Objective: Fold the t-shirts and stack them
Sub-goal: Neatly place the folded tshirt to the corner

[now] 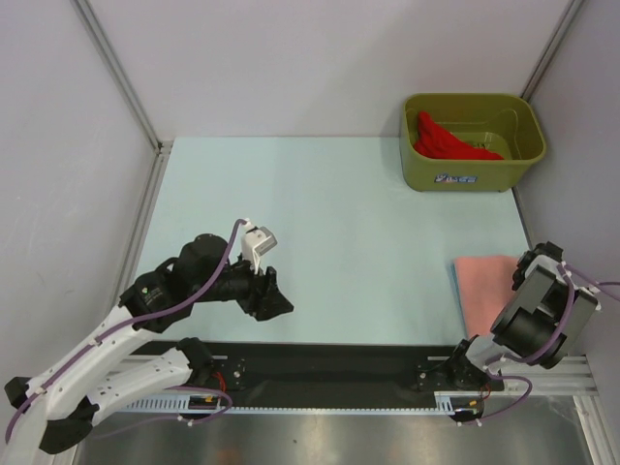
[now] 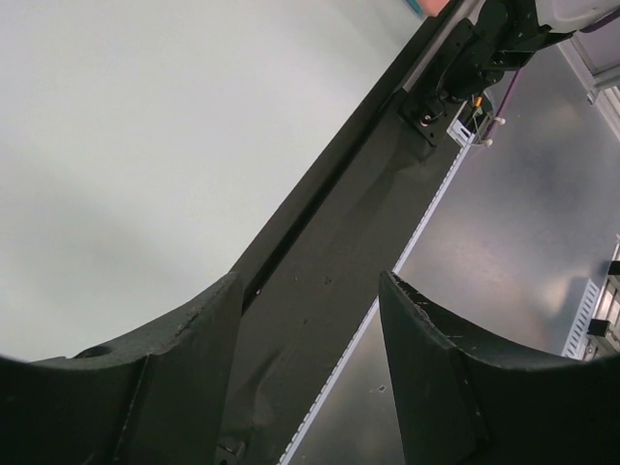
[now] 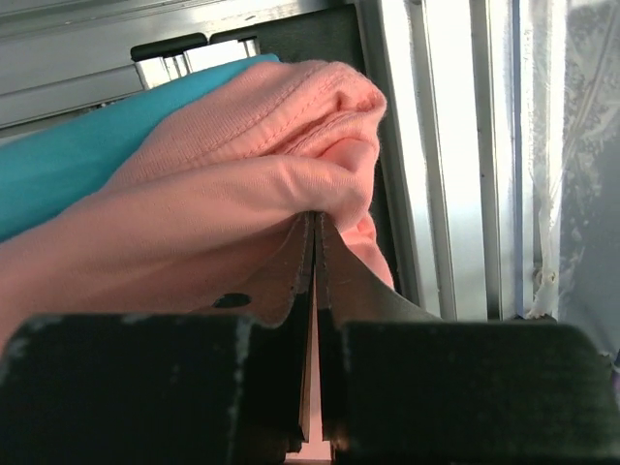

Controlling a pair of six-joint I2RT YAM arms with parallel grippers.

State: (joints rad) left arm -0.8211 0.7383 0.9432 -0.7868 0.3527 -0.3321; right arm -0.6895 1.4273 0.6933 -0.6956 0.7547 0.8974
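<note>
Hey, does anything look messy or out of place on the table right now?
The red t-shirt lies crumpled and unfolded in the olive-green tub at the far right. The salmon-pink t-shirt, lying on the turquoise t-shirt, is bunched into a wad where the right gripper pinches it.

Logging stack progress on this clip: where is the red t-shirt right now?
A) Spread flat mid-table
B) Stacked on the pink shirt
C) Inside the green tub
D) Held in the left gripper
C: the red t-shirt lies bunched inside the olive-green tub at the table's far right corner, well apart from the pink t-shirt at the near edge.
</note>
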